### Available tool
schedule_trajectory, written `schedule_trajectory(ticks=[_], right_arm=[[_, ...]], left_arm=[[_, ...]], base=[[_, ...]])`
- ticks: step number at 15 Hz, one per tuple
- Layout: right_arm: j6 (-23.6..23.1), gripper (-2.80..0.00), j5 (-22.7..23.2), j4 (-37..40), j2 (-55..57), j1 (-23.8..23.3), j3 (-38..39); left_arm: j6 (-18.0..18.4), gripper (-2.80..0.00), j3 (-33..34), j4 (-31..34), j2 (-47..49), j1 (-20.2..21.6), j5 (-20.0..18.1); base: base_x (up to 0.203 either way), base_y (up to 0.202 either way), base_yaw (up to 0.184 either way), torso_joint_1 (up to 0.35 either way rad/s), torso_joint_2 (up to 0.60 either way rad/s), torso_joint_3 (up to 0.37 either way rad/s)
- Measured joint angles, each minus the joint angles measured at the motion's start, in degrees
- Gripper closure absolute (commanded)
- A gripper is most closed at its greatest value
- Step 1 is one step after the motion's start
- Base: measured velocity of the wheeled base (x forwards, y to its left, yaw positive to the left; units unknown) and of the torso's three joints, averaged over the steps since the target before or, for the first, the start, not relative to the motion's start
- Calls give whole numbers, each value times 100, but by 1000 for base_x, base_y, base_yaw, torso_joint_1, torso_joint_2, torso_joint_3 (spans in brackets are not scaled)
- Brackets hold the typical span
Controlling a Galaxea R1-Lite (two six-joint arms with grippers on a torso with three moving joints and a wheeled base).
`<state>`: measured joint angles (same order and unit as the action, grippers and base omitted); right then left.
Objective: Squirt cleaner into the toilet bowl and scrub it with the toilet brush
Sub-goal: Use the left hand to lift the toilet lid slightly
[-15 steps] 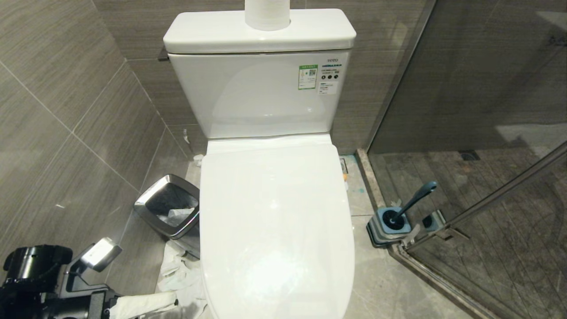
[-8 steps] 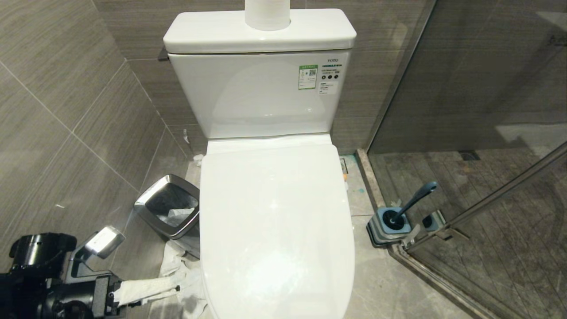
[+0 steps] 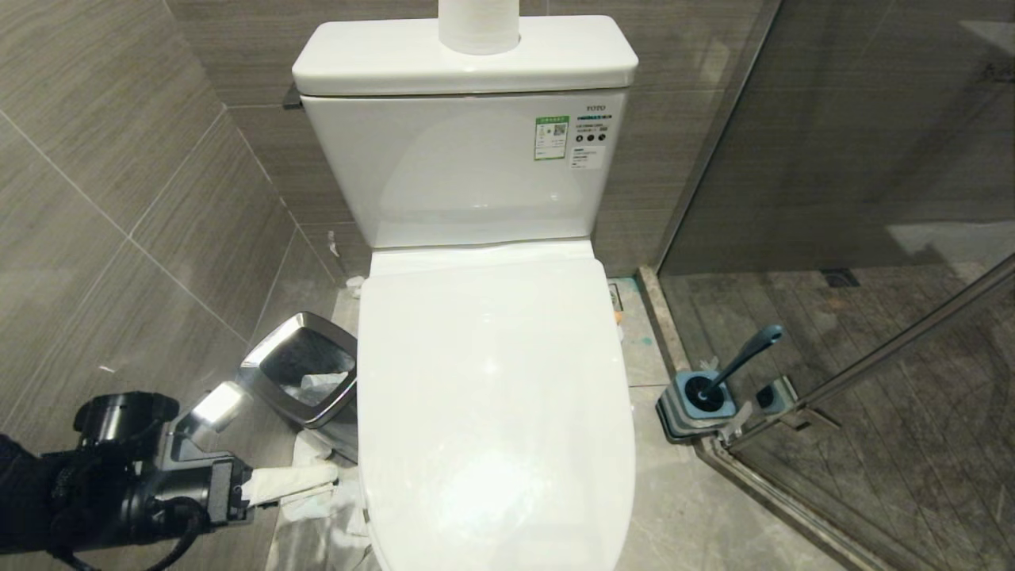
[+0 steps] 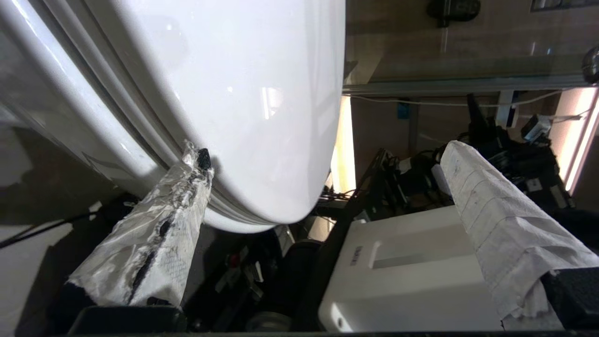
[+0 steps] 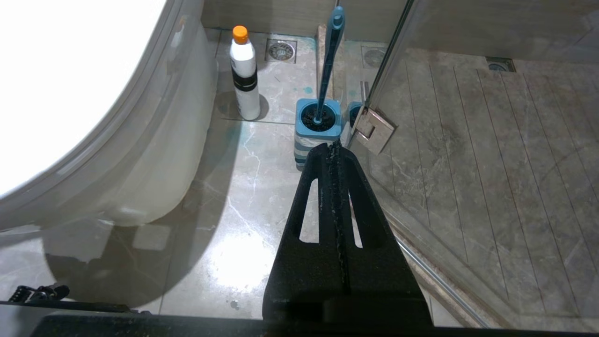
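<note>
Since the earlier frames, we noted that the left gripper (image 3: 333, 474) had advanced from the lower corner of the head view toward the side of the toilet, its paper-wrapped fingers (image 4: 154, 234) now reaching the edge of the closed lid (image 3: 492, 396). Its jaws stood spread wide, pinching nothing; in the left wrist view one wrapped finger lay right at the seam beneath the lid's rim, the other well clear to the far side of the lid's front curve. We judged this an approach to lifting the lid. The toilet bowl (image 5: 154, 154) itself remained covered, directly beyond that gripper's fingertips, so none of its interior could be inspected. The right gripper (image 5: 333, 154) was pressed together, empty, and hung low over the floor. Just ahead of its tips stood the toilet brush (image 5: 330, 56), upright in its blue holder (image 5: 314, 135) beside the glass shower door (image 5: 468, 140). Further beyond and toward the toilet stood a white bottle with an orange cap (image 5: 245, 75), which we took to be the cleaner's container; turquoise stains marked the floor (image 5: 262, 187) near it. A steel waste bin (image 3: 305, 373) sat just beyond the left gripper. In our assessment, nothing of the task proper was done: lid still down, no cleaner squirted, brush untouched.
</note>
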<state>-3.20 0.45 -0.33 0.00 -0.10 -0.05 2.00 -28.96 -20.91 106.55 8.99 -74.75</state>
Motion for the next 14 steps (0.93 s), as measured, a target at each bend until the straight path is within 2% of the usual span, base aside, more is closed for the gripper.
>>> schedule_trajectory(ticks=[6,12,14], right_arm=[[-2,0,-4,0,0,0,0],[-1,0,0,2,0,0,0],[1,0,-4,2,0,0,0]], left_arm=[[11,-280,-44,-546,665,-127,-151],[109,-280,-96,-571,866,-138,-104],[164,-280,-101,-576,882,-139,38]], base=[[0,0,0,0,0,0],[0,0,0,0,0,0],[0,0,0,0,0,0]])
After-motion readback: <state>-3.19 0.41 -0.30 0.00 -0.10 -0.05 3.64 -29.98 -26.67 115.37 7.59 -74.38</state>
